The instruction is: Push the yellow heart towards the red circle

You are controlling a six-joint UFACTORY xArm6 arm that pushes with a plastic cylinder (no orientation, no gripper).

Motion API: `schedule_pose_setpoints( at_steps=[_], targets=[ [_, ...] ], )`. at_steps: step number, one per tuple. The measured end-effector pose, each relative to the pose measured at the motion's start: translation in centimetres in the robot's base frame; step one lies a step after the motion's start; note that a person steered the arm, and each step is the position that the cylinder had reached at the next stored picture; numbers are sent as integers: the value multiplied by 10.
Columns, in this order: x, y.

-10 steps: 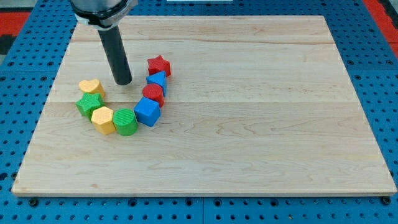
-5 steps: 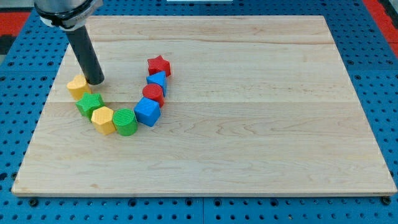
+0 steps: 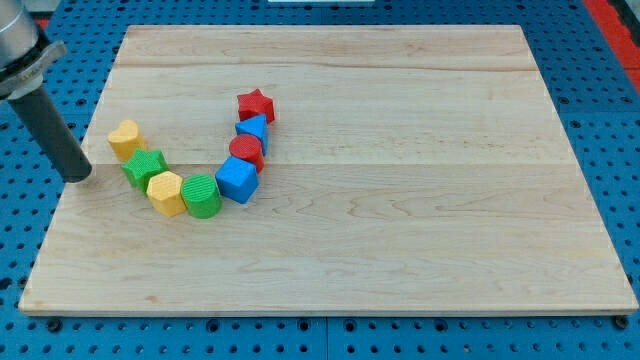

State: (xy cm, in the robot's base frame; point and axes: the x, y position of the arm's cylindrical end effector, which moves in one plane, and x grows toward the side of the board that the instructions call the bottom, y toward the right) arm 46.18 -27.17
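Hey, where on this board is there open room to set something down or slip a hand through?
Free: everything toward the view's right of the red star and blue cube, plus the strip along the view's bottom. Crowded: the curve from yellow heart round to the star. My tip sits at the board's left edge.

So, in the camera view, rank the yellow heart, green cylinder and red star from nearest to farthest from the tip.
My tip sits at the view's left edge of the board.
1. Yellow heart, just right of it.
2. Green cylinder, bottom of the arc.
3. Red star, top right end.
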Motion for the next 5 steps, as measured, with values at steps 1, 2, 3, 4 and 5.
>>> schedule_pose_setpoints(
  at_steps=[1,2,3,4,5],
  targets=[
    [-18,0],
    [-47,12],
    [-50,36],
    [-35,17],
    [-31,20]
  ],
)
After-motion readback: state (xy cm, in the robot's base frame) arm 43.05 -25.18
